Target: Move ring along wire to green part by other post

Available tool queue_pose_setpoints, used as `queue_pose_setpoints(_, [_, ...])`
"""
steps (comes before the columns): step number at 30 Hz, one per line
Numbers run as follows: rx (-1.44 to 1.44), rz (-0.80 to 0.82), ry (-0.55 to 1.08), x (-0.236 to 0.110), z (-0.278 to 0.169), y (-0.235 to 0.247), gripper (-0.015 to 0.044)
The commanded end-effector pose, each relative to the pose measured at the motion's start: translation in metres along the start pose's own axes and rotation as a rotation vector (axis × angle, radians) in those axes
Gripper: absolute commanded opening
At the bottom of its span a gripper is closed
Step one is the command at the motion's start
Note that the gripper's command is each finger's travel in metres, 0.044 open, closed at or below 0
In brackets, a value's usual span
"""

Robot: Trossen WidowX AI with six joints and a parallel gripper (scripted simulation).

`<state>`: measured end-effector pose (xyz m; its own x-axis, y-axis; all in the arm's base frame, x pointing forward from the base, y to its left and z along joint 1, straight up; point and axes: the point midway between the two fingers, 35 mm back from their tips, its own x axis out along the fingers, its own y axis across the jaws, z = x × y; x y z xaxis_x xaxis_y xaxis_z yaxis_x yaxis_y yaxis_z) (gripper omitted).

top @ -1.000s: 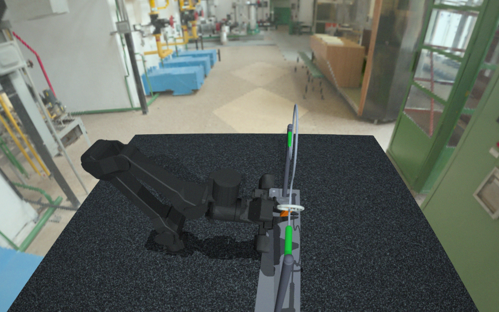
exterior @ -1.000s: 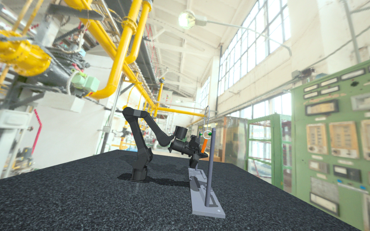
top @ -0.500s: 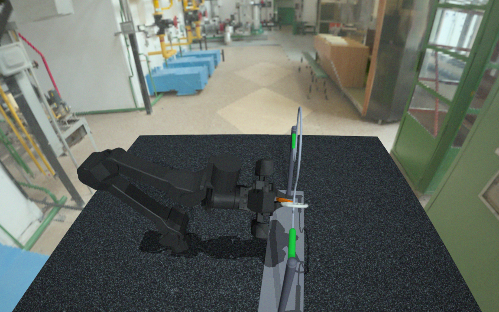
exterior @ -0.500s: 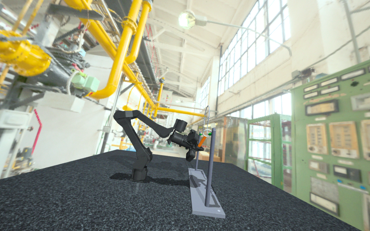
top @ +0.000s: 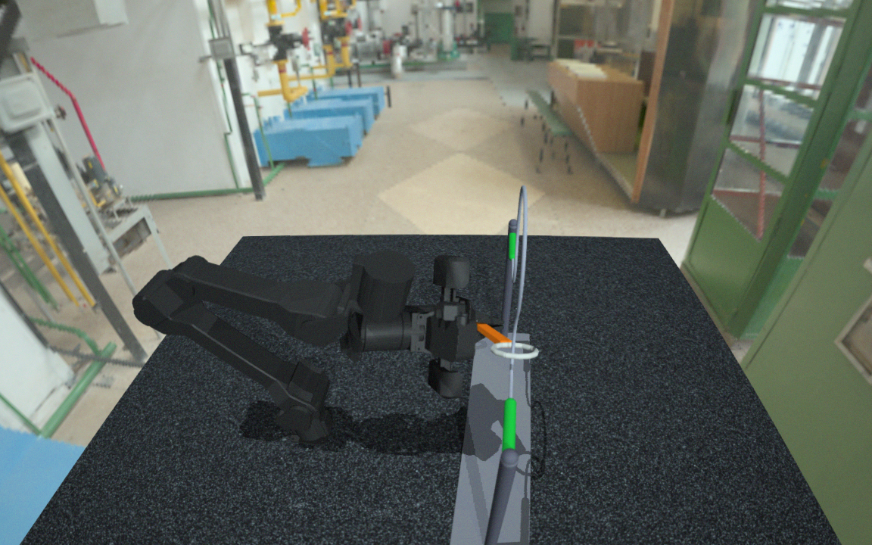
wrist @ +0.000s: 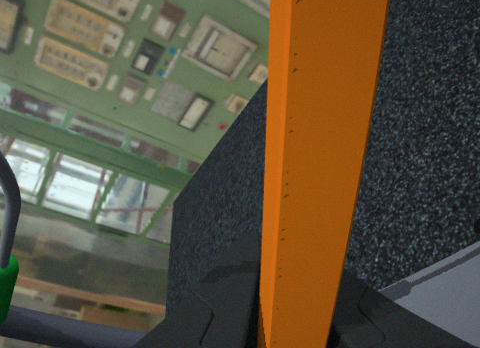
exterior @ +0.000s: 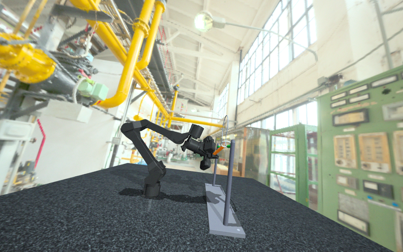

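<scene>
The robot's hand (top: 474, 331) is clenched on the orange handle (top: 493, 332), reaching sideways so the white ring (top: 515, 350) encircles the thin grey wire (top: 522, 271) without touching.

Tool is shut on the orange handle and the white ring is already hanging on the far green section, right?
Not yet. The tool is shut on the orange handle, but the top view shows the white ring around the thin grey wire, between the two green sections.
</scene>
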<state>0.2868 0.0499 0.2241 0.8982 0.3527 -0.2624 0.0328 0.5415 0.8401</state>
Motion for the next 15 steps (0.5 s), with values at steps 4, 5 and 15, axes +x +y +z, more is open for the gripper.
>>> queue_pose_setpoints(4, [0.061, 0.054, 0.047, -0.009, 0.002, 0.018, -0.0150])
queue_pose_setpoints(5, [0.069, 0.058, 0.053, -0.010, 0.002, 0.020, -0.0150])
queue_pose_setpoints(15, [0.153, 0.115, 0.124, -0.021, 0.002, 0.035, -0.0150])
